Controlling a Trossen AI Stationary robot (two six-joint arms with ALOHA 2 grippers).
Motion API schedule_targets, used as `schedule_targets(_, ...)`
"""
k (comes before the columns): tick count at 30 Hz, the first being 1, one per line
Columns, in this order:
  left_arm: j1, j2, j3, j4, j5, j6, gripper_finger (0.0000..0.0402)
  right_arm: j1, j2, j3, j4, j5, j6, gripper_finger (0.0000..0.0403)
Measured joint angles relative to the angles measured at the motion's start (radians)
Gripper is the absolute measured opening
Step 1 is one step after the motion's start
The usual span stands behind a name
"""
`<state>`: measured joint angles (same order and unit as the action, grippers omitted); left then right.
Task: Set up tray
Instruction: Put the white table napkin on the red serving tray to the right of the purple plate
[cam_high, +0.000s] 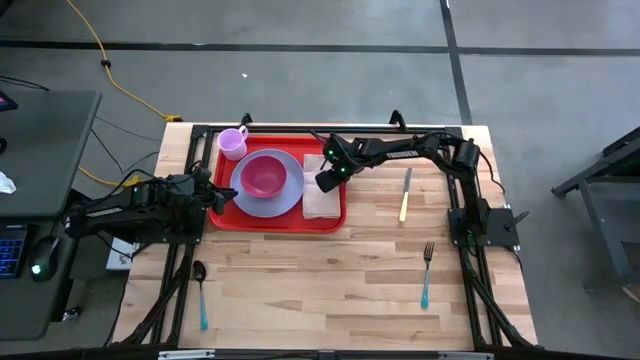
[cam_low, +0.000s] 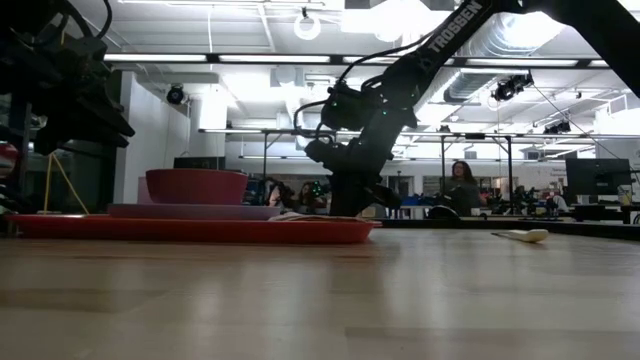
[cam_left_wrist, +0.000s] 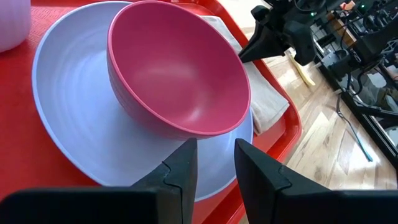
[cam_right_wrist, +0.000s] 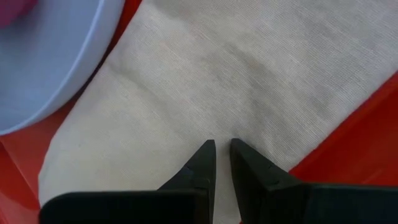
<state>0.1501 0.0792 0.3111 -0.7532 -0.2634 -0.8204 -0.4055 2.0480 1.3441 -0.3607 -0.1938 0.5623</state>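
The red tray (cam_high: 275, 222) lies on the table's far left part. On it rest a lavender plate (cam_high: 291, 199) with a pink bowl (cam_high: 264, 175) in it, a lavender cup (cam_high: 233, 142) and a beige napkin (cam_high: 322, 200) along its right side. My right gripper (cam_right_wrist: 222, 144) is down on the napkin (cam_right_wrist: 217, 74), its fingers almost together. My left gripper (cam_left_wrist: 214, 149) hovers open over the tray's left rim (cam_high: 214, 200), pointing at the plate (cam_left_wrist: 68, 106) and bowl (cam_left_wrist: 180, 74). It does not touch the tray. My right gripper meets the napkin's far part (cam_right_wrist: 222, 132) from above, slanting down from the table's right. Only a narrow strip of cloth shows between its fingertips (cam_right_wrist: 205, 152). One layer or several, I cannot tell. The napkin lies flat on the tray (cam_right_wrist: 348, 162).
A knife (cam_high: 405, 195) lies on the wood right of the tray. A fork (cam_high: 427, 272) lies nearer on the right and a spoon (cam_high: 201, 295) near the left front. The middle and near table is bare wood. People sit far behind in the room (cam_low: 462, 185).
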Motion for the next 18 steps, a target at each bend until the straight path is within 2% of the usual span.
schedule_targets(18,0.0,0.0,0.0,0.0,0.0,0.0,0.0138,0.008,0.001,0.0,0.0,-0.042,0.023,0.0029)
